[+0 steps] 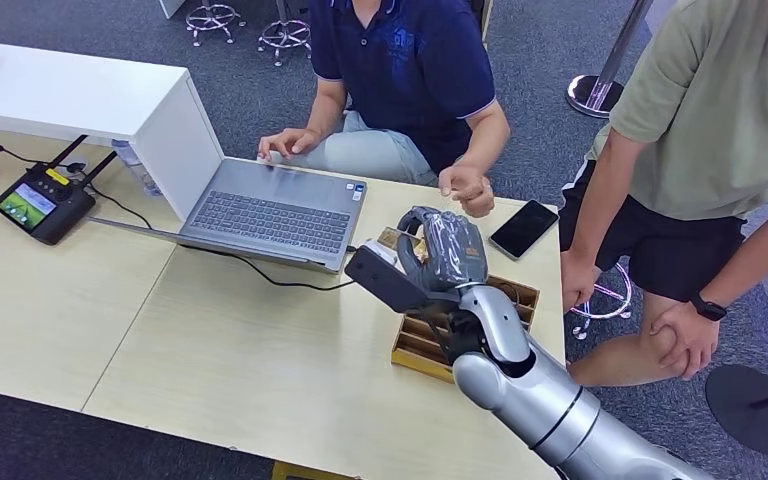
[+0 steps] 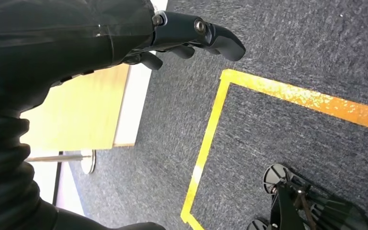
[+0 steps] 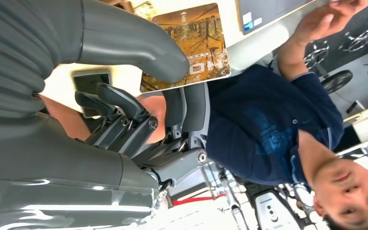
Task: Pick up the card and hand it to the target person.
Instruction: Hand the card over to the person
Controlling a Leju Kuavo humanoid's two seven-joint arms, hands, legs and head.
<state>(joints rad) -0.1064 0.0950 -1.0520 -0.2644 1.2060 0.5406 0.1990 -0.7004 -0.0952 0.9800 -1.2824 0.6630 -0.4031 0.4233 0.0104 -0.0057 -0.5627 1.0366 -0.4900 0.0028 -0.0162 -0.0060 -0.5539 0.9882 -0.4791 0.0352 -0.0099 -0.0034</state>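
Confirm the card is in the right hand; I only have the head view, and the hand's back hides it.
Observer: Yes. In the right wrist view, the right hand holds the card, with its thumb pressed on the card's face.
Operator: Describe that face.
Observer: An autumn forest picture with pale lettering.
Operator: Report the left hand.
Observer: The left wrist view shows the left hand holding nothing, hanging above grey carpet near a yellow tape line.
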